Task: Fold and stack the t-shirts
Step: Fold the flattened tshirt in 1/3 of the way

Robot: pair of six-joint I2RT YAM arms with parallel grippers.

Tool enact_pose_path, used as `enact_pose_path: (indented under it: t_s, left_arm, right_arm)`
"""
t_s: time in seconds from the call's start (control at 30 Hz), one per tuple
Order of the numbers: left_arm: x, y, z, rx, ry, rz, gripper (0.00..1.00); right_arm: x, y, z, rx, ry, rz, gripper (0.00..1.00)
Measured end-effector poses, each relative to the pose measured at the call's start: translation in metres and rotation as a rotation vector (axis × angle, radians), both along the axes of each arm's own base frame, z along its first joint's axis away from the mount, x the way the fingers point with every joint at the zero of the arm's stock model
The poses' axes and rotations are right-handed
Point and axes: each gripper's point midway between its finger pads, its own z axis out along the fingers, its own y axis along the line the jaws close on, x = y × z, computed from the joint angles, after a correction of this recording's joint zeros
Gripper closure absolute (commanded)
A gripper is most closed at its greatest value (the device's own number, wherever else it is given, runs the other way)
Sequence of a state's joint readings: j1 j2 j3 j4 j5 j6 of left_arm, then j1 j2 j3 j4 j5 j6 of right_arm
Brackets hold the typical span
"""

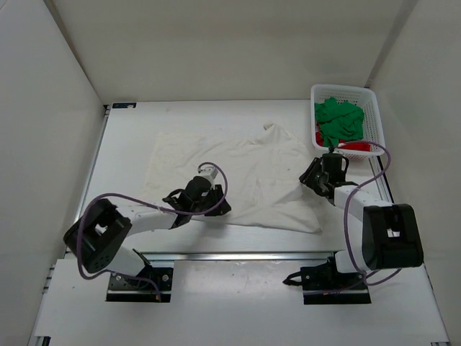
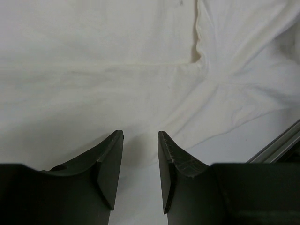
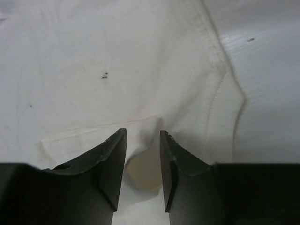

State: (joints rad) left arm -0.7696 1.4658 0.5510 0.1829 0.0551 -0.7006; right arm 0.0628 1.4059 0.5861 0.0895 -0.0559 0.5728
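The white t-shirt (image 1: 238,169) lies spread and wrinkled on the table. The green t-shirt (image 1: 340,121) lies crumpled in the basket, with the red t-shirt (image 1: 358,148) showing under it at the near end. My left gripper (image 1: 218,205) is low over the white shirt's near edge. In the left wrist view its jaws (image 2: 140,140) stand a little apart over flat white cloth (image 2: 117,70), holding nothing. My right gripper (image 1: 314,179) is at the shirt's right edge. In the right wrist view its jaws (image 3: 143,138) stand a little apart, with a raised fold of white cloth (image 3: 147,164) between them.
A white plastic lattice basket (image 1: 377,108) stands at the back right, just beyond the right arm. White walls enclose the table on the left, back and right. A metal rail (image 1: 238,254) runs along the near edge and shows in the left wrist view (image 2: 276,145).
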Motion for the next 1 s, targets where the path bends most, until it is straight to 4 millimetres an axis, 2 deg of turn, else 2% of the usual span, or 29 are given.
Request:
enact_pose_path:
  t_s: [0.07,0.17,0.27,0.33,0.4,0.47,0.57,0.63,0.8,1.0]
  left_arm:
    - [0.008,0.013,0.014,-0.016,-0.019,0.042,0.53]
    - [0.024,0.039,0.04,-0.062,-0.074,0.123,0.52]
    - [0.044,0.082,0.053,-0.102,-0.103,0.249,0.51]
    - [0.051,0.111,0.045,-0.104,-0.087,0.332,0.51]
    - [0.047,0.132,0.027,-0.09,-0.036,0.387,0.51]
    - [0.036,0.139,0.009,-0.067,0.029,0.4,0.53]
    - [0.021,0.141,-0.007,-0.064,0.099,0.396,0.58]
    - [0.014,0.15,-0.017,-0.094,0.147,0.434,0.58]
    - [0.007,0.18,-0.016,-0.193,0.148,0.559,0.58]
    - [-0.009,0.183,-0.017,-0.177,0.152,0.569,0.59]
  right_arm:
    - [-0.001,0.007,0.013,-0.016,-0.022,0.014,0.66]
    - [-0.006,0.025,0.04,-0.028,-0.087,0.06,0.78]
    - [-0.019,0.054,0.054,-0.01,-0.115,0.147,0.88]
    - [-0.033,0.075,0.048,0.003,-0.097,0.214,0.9]
    - [-0.055,0.093,0.029,0.005,-0.04,0.286,0.92]
    - [-0.082,0.104,0.003,0.002,0.047,0.354,0.94]
    - [-0.11,0.101,-0.026,-0.001,0.159,0.379,0.96]
    - [-0.11,0.101,-0.026,0.002,0.158,0.382,0.97]
    - [-0.115,0.105,-0.027,0.019,0.17,0.406,0.98]
    - [-0.113,0.099,-0.027,0.043,0.2,0.413,0.94]
